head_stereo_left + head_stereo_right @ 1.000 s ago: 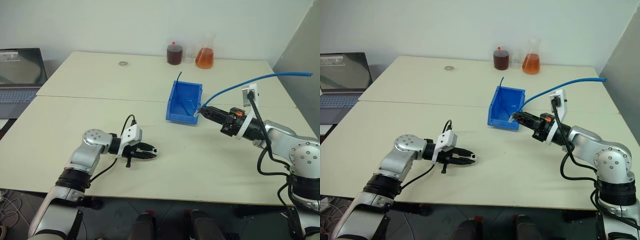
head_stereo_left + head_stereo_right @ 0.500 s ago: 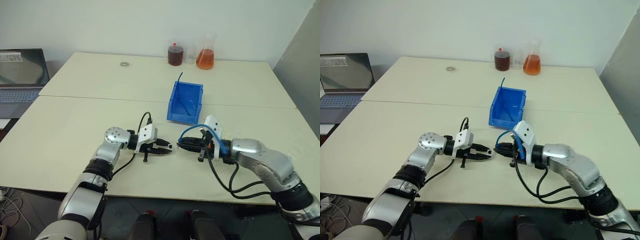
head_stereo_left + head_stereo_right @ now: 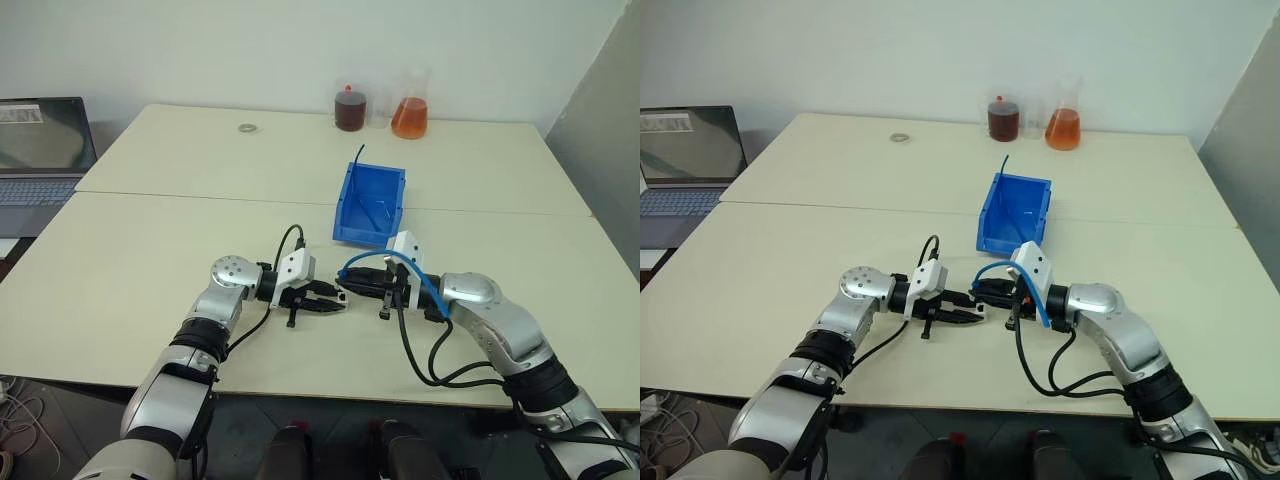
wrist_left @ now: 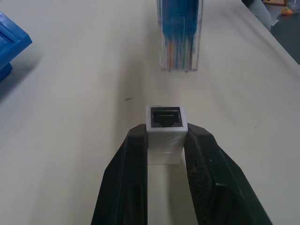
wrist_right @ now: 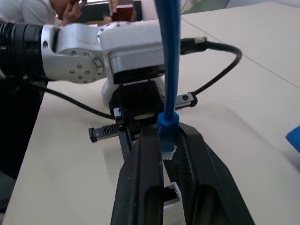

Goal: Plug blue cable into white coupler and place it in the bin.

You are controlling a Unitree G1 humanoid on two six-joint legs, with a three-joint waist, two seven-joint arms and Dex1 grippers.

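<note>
My left gripper [image 3: 333,302] is shut on the white coupler [image 4: 165,136], whose dark opening faces away from the wrist. The blue cable [image 3: 372,259] arches in a loop over my right wrist. Its clear plug [image 4: 179,37] hangs just ahead of the coupler's opening, a small gap apart. My right gripper [image 5: 166,136] is shut on the cable just behind the plug, and its tips [image 3: 350,291] meet the left ones low over the table's front middle. The blue bin [image 3: 345,215] stands behind both grippers.
A thin blue strand [image 3: 358,153] sticks up from the bin's back edge. At the table's far edge stand a flask of dark red liquid [image 3: 349,108] and one of orange liquid [image 3: 409,115]. A small metal ring [image 3: 246,128] lies far left. A laptop [image 3: 35,150] sits off to the left.
My right gripper came down and left from beside the bin to face the left gripper, rolling as it went. The cable now loops over the wrist. The left gripper shifted slightly right.
</note>
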